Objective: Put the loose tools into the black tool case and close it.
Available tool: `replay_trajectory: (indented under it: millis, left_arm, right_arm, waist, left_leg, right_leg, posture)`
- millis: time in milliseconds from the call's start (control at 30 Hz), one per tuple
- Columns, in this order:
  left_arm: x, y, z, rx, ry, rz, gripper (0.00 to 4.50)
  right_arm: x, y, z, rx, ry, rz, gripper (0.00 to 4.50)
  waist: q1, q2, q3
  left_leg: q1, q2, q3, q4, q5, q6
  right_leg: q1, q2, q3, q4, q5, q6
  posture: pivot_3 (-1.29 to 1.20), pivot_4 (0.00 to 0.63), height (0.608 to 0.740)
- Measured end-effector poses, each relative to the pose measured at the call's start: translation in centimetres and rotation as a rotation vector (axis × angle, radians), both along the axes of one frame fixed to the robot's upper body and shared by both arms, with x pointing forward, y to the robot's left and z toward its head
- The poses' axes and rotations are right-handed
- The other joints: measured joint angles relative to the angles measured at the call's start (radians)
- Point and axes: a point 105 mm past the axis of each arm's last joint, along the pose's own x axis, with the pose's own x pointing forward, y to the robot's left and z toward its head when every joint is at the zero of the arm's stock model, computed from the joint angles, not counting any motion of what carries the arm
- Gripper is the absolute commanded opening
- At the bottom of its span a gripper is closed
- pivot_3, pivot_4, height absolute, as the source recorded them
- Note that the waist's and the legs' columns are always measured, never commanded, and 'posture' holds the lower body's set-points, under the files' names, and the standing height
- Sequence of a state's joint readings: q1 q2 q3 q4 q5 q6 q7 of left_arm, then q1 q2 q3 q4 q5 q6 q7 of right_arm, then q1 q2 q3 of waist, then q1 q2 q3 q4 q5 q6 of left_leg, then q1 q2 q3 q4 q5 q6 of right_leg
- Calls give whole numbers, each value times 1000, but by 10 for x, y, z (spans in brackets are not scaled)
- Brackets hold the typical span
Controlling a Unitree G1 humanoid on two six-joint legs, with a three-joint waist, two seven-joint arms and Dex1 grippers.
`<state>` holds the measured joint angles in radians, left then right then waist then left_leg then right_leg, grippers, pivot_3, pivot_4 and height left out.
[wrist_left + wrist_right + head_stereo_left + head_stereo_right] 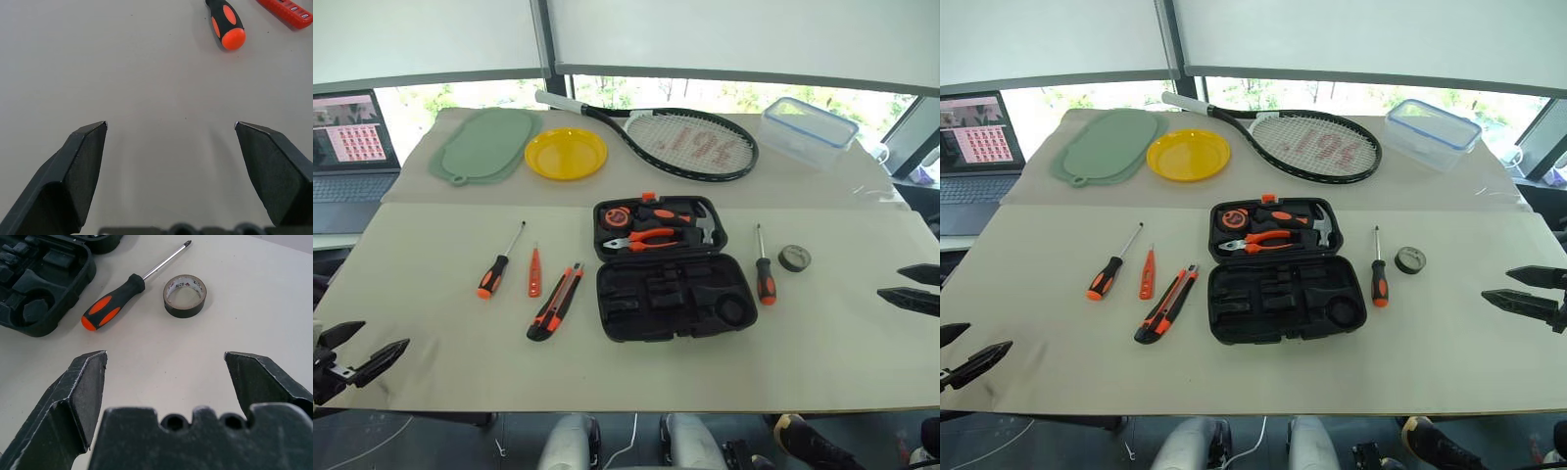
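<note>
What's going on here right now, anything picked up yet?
Nothing yet. The black tool case lies open mid-table. Two screwdrivers, the tester screwdriver, the utility knife and a dark tape roll lie loose beside it. The left gripper and right gripper hover open and empty at the table's sides.

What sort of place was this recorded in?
Probably an office or lab room set up for trials, not a workshop: a paper-covered table stands by large windows with trees outside, an open laptop sits beside it, and unrelated props such as a racket and yellow plate lie behind the tool case.
</note>
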<state>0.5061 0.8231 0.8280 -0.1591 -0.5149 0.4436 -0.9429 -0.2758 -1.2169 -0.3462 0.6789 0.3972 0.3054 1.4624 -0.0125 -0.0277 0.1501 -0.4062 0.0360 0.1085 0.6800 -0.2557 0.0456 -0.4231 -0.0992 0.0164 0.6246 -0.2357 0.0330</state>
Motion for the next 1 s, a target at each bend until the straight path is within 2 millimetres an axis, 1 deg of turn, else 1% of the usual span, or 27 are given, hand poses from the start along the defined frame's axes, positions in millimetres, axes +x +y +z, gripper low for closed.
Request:
replay_trajectory:
  millis: [100,267,300,333,367,400,467,533,600,733,833,933,1000]
  left_arm:
    - [1,0,0,1,-1,3,4500]
    - [9,-1,-3,-22,10,37,4500]
    - [14,-3,-1,-37,5,44,4500]
    - [23,-7,5,-65,-5,49,4500]
    - [32,-12,12,-72,-18,41,4500]
    - [43,-21,23,-63,-30,20,4500]
    - [60,-35,39,-35,-39,-8,4500]
    - [70,-40,43,-29,-31,4,4500]
    - [79,-45,39,-49,6,21,4500]
    - [97,-66,33,-75,78,-19,4500]
    - [105,-75,17,-48,154,-47,4500]
    - [114,-78,-1,-21,220,-46,4500]
    - [121,-78,-8,-1,232,-47,4500]
  right_arm:
    - [0,0,0,-11,-7,3,4452]
    - [2,-2,-6,-44,-53,-6,4452]
    - [3,0,-5,-49,-62,-5,4452]
    - [5,5,-1,-55,-80,10,4452]
    - [8,13,4,-56,-103,36,4452]
    - [12,25,12,-56,-135,79,4452]
    - [14,52,30,-58,-190,171,4452]
    - [11,75,40,-45,-220,247,4452]
    - [8,94,43,-24,-230,302,4452]
    - [1,137,53,1,-276,428,4452]
    - [-4,164,63,27,-320,509,4452]
    - [-9,191,67,60,-335,598,4452]
    - [-12,206,70,76,-350,644,4452]
  waist:
    - [0,0,0]
    - [0,0,0]
    - [1,0,0]
    - [2,0,0]
    - [5,0,0]
    - [6,0,0]
    - [6,0,0]
    - [5,0,0]
    - [2,0,0]
    - [2,-1,0]
    - [2,-1,0]
    - [3,-2,1]
    - [4,-3,2]
  left_leg:
    - [0,0,0,0,0,0]
    - [0,0,0,0,0,0]
    - [0,0,0,0,0,0]
    - [0,0,0,0,0,0]
    - [0,0,0,1,1,-1]
    - [0,0,-1,1,1,-2]
    - [1,0,-1,0,1,-2]
    - [1,0,-1,-1,1,-2]
    - [1,0,-1,0,0,-3]
    - [1,0,-1,0,0,-3]
    - [1,0,-1,0,0,-3]
    - [1,0,-1,0,1,-3]
    - [0,0,-1,0,1,-3]
  right_leg:
    - [0,0,0,0,0,0]
    - [0,1,0,1,0,0]
    - [0,1,0,1,1,1]
    - [0,1,0,2,3,5]
    - [0,1,0,3,3,6]
    - [0,1,0,4,4,6]
    - [1,2,0,4,4,7]
    - [1,3,0,4,4,7]
    - [1,4,0,4,4,7]
    - [0,4,0,4,4,7]
    - [0,4,0,4,4,7]
    - [0,4,0,4,4,7]
    - [0,4,0,4,4,7]
  posture:
    - [0,150,738]
    - [0,150,738]
    - [0,150,738]
    - [0,150,738]
    - [0,150,738]
    - [0,150,738]
    - [0,150,738]
    - [0,150,738]
    - [0,150,738]
    - [0,150,738]
    - [0,150,738]
    - [0,150,738]
    - [0,150,738]
